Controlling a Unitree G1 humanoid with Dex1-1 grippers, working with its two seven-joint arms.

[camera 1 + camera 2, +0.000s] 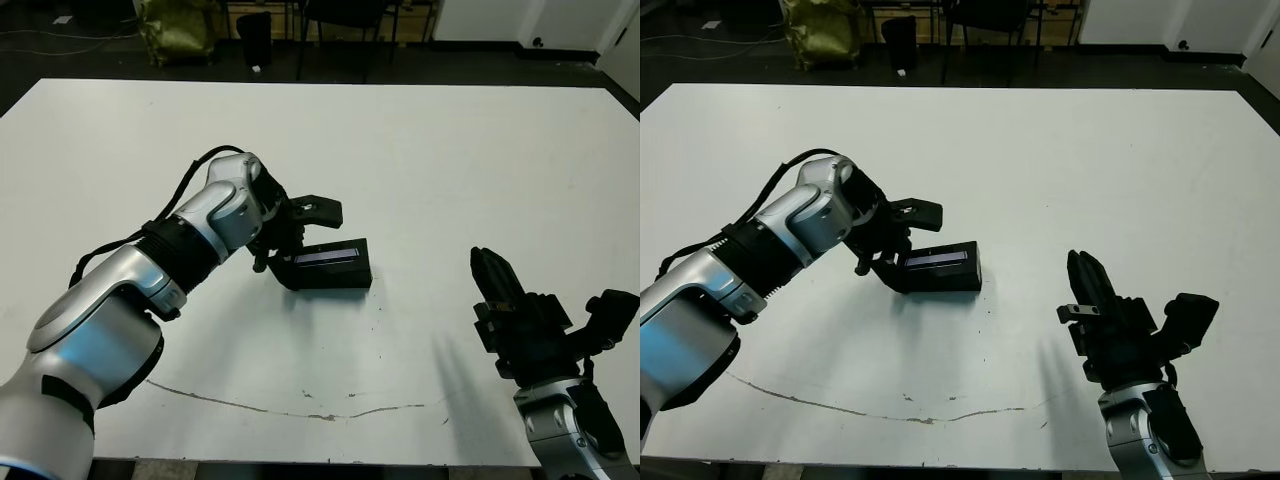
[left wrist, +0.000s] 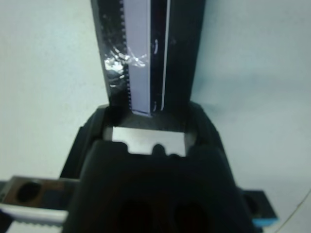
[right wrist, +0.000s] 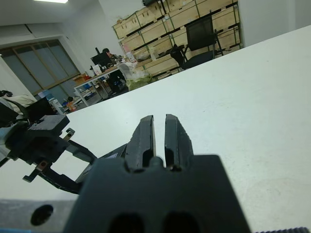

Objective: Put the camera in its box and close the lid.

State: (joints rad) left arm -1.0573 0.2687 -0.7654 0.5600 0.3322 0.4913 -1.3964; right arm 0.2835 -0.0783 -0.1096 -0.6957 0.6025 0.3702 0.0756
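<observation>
A black box lies at the middle of the white table, its lid on top with the silvery-purple strip facing up. No white lining shows, and the camera is hidden. My left gripper is at the box's left end, partly closed, with one finger behind the lid and the other at its near corner. In the left wrist view the lid runs out from between the fingers. My right gripper hovers to the right of the box, shut and holding nothing, as the right wrist view also shows.
The table has a thin dark wavy line near its front edge. Chairs and a yellow-green bag stand beyond the far edge. A person sits at a desk far behind.
</observation>
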